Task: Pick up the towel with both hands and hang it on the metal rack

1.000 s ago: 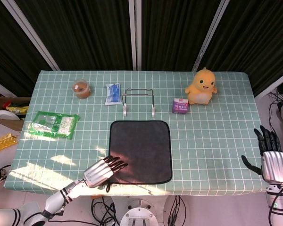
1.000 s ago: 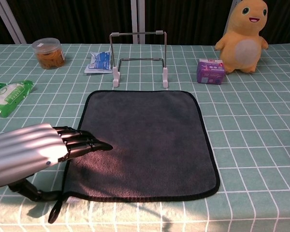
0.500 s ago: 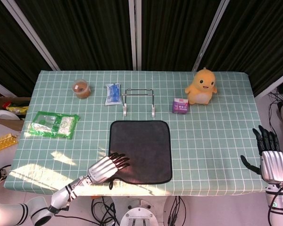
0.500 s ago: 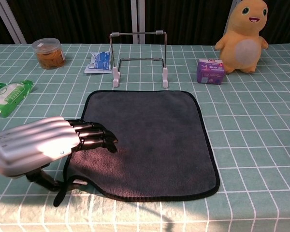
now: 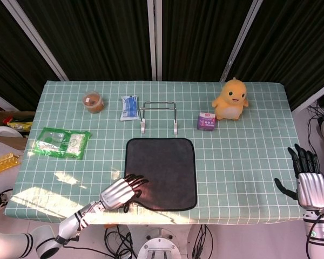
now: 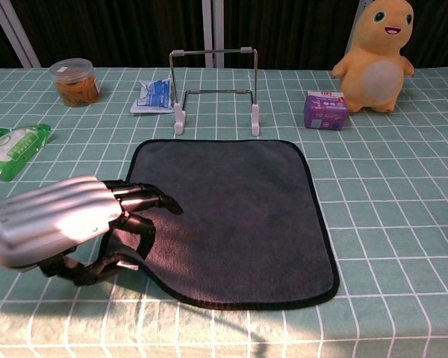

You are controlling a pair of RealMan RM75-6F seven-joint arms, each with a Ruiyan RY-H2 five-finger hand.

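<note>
Covering the table, a green checked cloth (image 5: 248,162) (black curtains (image 5: 108,38) behind) bears the towel (image 6: 231,216), its corner pinched by the left robot hand (image 6: 67,227).

Green-and-white checked tablecloth (image 5: 248,167) covers the table. Black pleated curtains (image 5: 200,38) behind, split by white vertical frame bars (image 5: 154,38). Pale floor at both sides. Sunlight patches fall on the cloth's near-left corner.

Left hand (image 6: 63,227) pinches the towel (image 6: 239,212) corner; right hand (image 5: 310,183) upright, fingers spread.
</note>
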